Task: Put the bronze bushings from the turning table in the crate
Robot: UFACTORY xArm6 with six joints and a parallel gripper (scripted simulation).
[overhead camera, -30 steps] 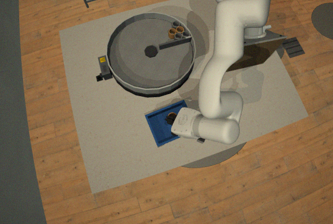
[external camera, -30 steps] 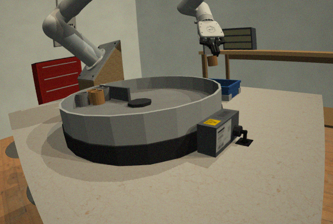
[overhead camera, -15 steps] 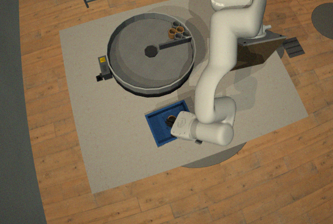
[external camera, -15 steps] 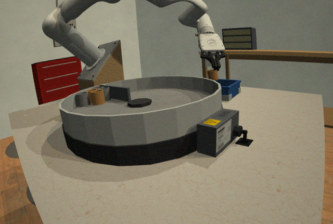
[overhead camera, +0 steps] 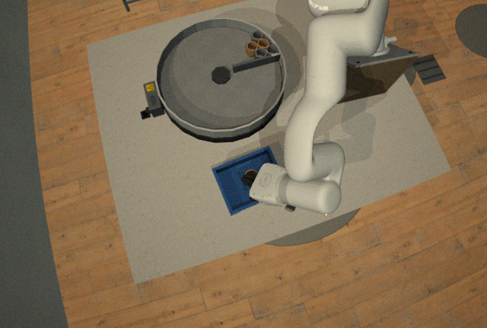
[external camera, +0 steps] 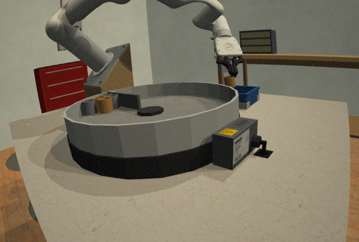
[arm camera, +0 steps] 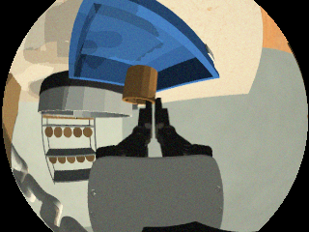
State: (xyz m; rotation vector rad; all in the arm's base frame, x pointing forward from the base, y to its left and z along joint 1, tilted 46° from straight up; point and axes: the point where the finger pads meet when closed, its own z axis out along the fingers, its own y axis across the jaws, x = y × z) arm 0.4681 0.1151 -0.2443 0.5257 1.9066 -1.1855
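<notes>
My gripper is shut on the wall of a bronze bushing, which hangs from the fingertips above the blue crate. No bushing shows in the visible part of the crate; the gripper hides part of it in the top view. On the grey turning table, two bronze bushings stand clustered with three steel bushings beside the fixed bar.
The dark bar reaches from the hub to the turning table's raised rim. A drive box sits against the table's outer side. The arm's wedge base stands beyond the turning table.
</notes>
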